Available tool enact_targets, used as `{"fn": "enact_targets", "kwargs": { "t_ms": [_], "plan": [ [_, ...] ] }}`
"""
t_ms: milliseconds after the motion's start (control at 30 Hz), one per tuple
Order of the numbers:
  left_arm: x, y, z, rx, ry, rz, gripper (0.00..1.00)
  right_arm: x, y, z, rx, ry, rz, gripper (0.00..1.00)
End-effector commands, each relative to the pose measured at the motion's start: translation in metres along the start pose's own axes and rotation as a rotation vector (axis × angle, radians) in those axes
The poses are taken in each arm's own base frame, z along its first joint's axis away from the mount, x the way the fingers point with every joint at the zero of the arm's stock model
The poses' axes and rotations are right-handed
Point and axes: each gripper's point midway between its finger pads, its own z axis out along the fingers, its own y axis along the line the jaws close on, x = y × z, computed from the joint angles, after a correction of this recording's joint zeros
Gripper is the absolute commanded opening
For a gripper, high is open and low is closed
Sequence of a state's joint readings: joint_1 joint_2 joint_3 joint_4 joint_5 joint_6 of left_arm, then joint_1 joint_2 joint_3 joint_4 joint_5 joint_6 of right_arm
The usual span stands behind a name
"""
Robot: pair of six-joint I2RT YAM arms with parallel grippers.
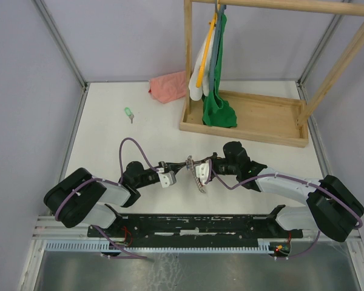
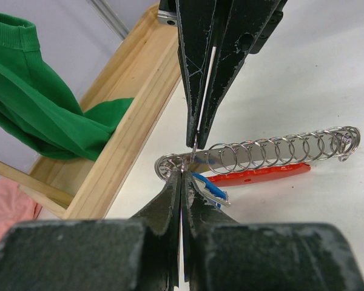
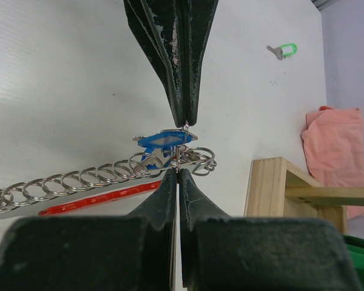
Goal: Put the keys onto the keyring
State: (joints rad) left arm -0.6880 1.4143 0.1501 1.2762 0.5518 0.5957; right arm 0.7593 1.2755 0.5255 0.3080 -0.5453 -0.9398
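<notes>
Two grippers meet tip to tip above the white tabletop [image 1: 109, 139] in the top view: left gripper [image 1: 181, 165] and right gripper [image 1: 195, 163], with one keyring [image 1: 201, 182] at their tips. One green key [image 1: 129, 113] lies well apart.

Left wrist view: both grippers are pinched tight on the keyring's end ring. Its silvery wire-loop coil and flat red strap [image 2: 261, 174] sit beside one blue key [image 2: 209, 187].

Right wrist view: the blue key's oval plastic head touches that ring.

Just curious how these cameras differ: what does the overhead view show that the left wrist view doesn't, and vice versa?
Only overhead: the green key lying alone on the table. Only left wrist: a close look at the blue key at the keyring. Both: the keyring, the left gripper and right gripper shut on it, the wooden tray, the green cloth.
</notes>
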Motion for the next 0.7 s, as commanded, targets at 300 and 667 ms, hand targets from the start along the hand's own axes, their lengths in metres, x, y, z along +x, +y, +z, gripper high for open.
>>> {"fn": "enact_targets", "kwargs": {
  "t_ms": [300, 667],
  "plan": [
    [-0.0121, 0.0045, 0.0039, -0.008, -0.052, 0.039, 0.03, -0.0151, -0.0117, 0.0001, 0.029, -0.049, -0.035, 0.01],
    [-0.0148, 0.0023, 0.0045, 0.009, -0.063, 0.037, 0.03, -0.0141, -0.0132, 0.0006, 0.038, -0.047, -0.032, 0.01]
  ]
}}
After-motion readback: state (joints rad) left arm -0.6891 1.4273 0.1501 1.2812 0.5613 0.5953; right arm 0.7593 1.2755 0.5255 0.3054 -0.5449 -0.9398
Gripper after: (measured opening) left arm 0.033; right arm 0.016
